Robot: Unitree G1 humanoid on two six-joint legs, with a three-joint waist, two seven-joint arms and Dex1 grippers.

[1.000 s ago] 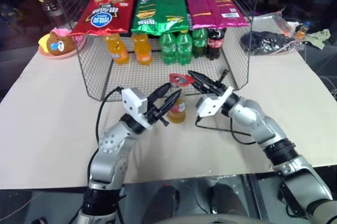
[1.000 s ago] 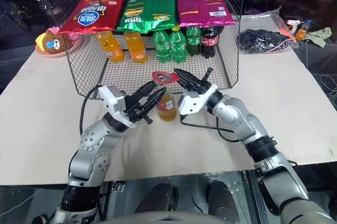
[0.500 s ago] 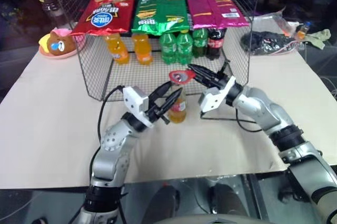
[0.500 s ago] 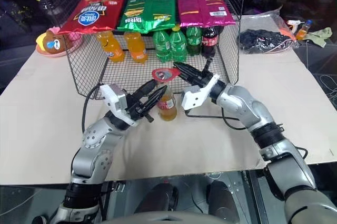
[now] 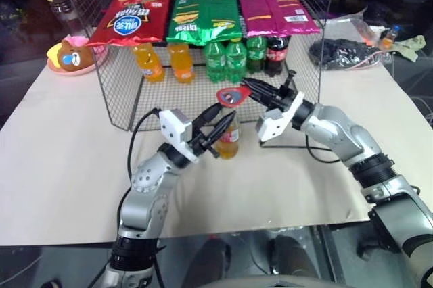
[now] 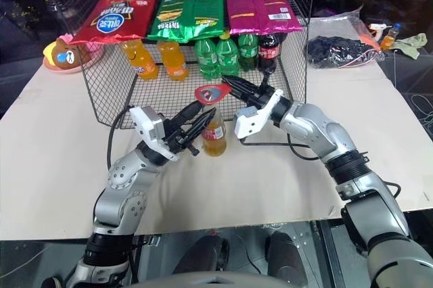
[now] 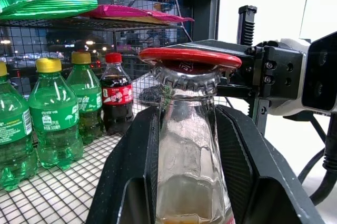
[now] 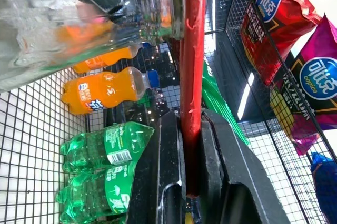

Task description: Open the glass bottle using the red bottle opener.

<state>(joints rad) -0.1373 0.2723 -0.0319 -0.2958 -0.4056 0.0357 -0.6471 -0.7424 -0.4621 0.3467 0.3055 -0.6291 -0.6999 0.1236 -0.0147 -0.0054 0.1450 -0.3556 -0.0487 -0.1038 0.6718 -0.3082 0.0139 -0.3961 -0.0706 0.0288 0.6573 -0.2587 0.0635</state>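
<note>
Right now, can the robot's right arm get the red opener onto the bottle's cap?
Probably yes: the right gripper is shut on the red bottle opener, whose loop already sits on the cap of the glass bottle clamped by the left gripper.

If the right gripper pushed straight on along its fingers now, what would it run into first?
Most likely the glass bottle: the right gripper points at its capped top, where the red bottle opener already sits. Beyond that, probably the left gripper; depth is uncertain.

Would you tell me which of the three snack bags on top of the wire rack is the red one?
The red bag at the rack's left end, beside the green bag.
</note>
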